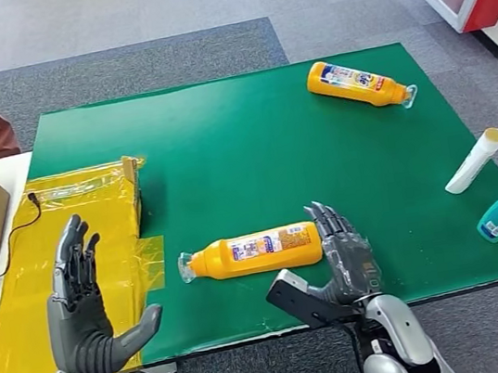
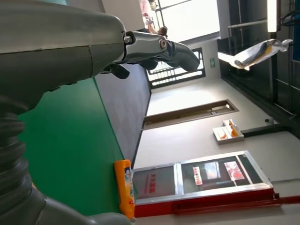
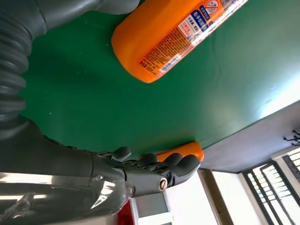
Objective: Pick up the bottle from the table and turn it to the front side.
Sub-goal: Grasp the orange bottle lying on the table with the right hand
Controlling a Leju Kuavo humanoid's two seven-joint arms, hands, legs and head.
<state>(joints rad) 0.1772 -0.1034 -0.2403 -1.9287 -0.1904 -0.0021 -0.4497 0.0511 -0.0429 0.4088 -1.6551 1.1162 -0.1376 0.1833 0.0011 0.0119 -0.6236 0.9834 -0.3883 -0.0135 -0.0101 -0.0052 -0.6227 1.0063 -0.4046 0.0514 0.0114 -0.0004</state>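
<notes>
From the head view, the near bottle (image 1: 256, 252) lies on its side on the green counter (image 1: 239, 141), long axis running across the robot's front, cap end toward the robot's left and flat base toward its right. The right hand (image 1: 344, 252) sits just beside that base, fingers apart and empty, and looks to touch or nearly touch it; I cannot tell which. The left hand (image 1: 80, 305) is raised well apart over yellow plastic sheeting (image 1: 83, 230), fingers spread, holding nothing. So the right hand is much the nearer. A second orange bottle (image 1: 358, 83) lies at the far side

The left wrist view looks past the left hand's fingers (image 2: 169, 49) along the counter to that far bottle (image 2: 124, 187) at the edge; only a sliver of the near one shows here, behind the hand

The right wrist view gives what the head view cannot: the near bottle's base and printed label (image 3: 176, 40) close up, with green counter showing between it and the dark fingers (image 3: 159, 168), which are not wrapped around it
</notes>
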